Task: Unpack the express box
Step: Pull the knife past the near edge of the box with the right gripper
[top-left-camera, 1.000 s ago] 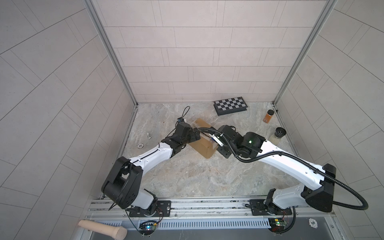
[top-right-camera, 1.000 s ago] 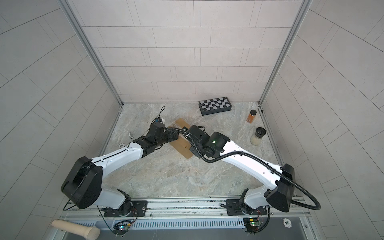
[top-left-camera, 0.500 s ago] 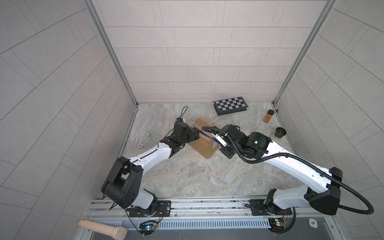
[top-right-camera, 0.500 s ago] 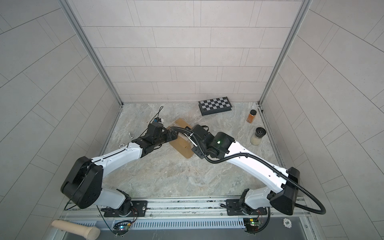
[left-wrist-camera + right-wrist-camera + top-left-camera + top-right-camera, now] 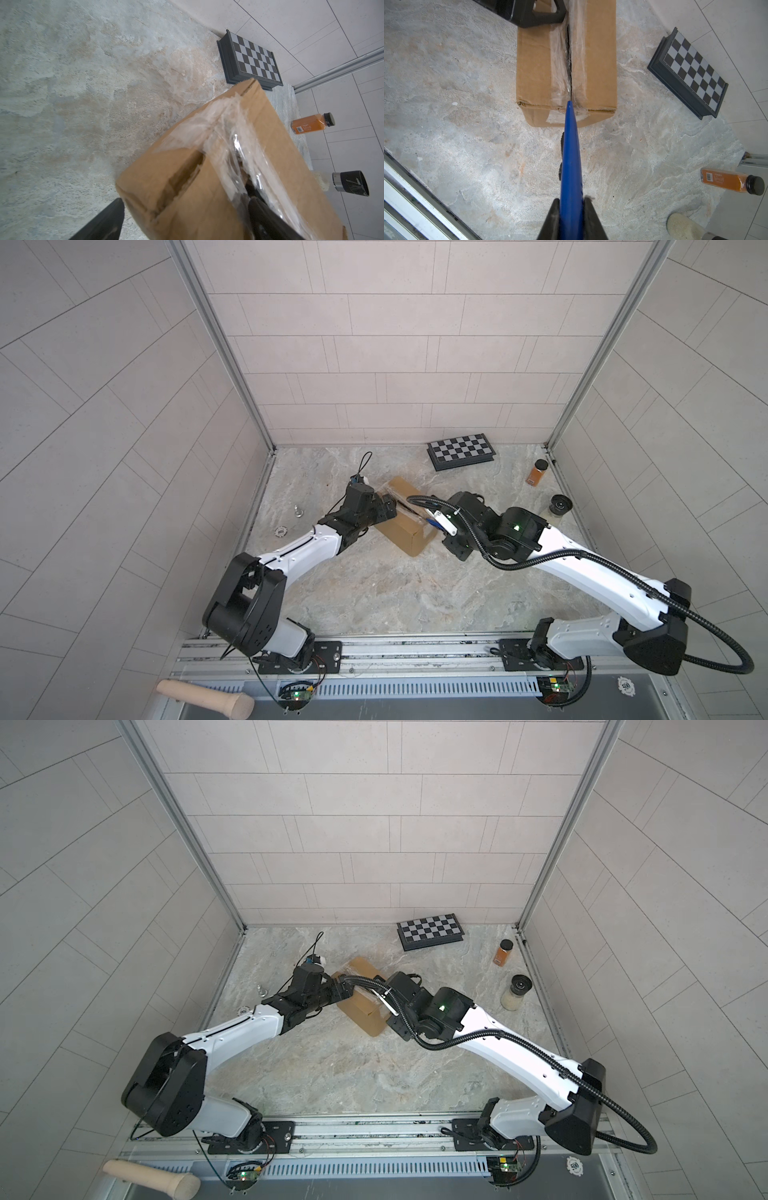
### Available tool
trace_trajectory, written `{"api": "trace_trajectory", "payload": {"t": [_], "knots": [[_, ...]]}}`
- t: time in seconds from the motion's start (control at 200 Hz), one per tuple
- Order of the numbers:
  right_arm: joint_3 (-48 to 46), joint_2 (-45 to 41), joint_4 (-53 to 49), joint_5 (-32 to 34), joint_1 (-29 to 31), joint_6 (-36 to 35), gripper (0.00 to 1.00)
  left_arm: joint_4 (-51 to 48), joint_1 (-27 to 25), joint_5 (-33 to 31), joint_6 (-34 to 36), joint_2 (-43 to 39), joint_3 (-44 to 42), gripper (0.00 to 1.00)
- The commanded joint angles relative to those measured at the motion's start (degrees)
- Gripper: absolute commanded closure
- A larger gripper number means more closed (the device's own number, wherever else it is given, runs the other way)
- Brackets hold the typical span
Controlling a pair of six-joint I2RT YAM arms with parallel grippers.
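The express box (image 5: 405,526) (image 5: 363,1011), a brown carton, lies mid-table. Its clear-taped flap seam (image 5: 569,62) shows a dark slit along its length. My left gripper (image 5: 384,508) (image 5: 185,207) stands open at the box's far-left end. One finger (image 5: 108,220) is beside the box's side wall and the other finger (image 5: 261,212) lies on the taped seam. My right gripper (image 5: 446,526) (image 5: 572,200) is shut on a blue cutter (image 5: 571,155). The cutter's tip sits at the seam's end on the box's right edge.
A black-and-white checkered case (image 5: 461,452) lies by the back wall. An orange spice jar (image 5: 537,472) and a black-lidded jar (image 5: 560,506) stand at the right wall. A small metal piece (image 5: 298,511) and a round chip (image 5: 281,532) lie left. A wooden handle (image 5: 203,695) rests on the front rail.
My right arm has drawn back a little to the right, taking the blue cutter along the seam to the box's end. The left gripper has shifted slightly to the left, and the box has hardly moved.
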Motion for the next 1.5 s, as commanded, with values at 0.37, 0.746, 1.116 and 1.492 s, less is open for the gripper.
{"api": "trace_trajectory", "payload": {"t": [0.37, 0.746, 1.116, 1.492], "knots": [[1.05, 1.29, -4.95, 0.81, -0.95, 0.09, 1.00, -8.53, 1.27, -7.10, 0.63, 3.04, -2.18, 0.05], [-1.68, -2.52, -7.66, 0.31, -1.46, -0.27, 1.00, -8.39, 2.02, -6.81, 1.20, 3.36, -2.55, 0.05], [1.36, 4.29, 0.92, -4.21, -1.41, -0.48, 1.00, -6.09, 1.65, -4.23, 1.69, 2.02, -2.44, 0.05], [1.71, -3.22, -4.08, 0.67, -2.54, 1.59, 1.00, -7.21, 2.08, -5.04, 1.55, 2.92, -1.83, 0.05]]}}
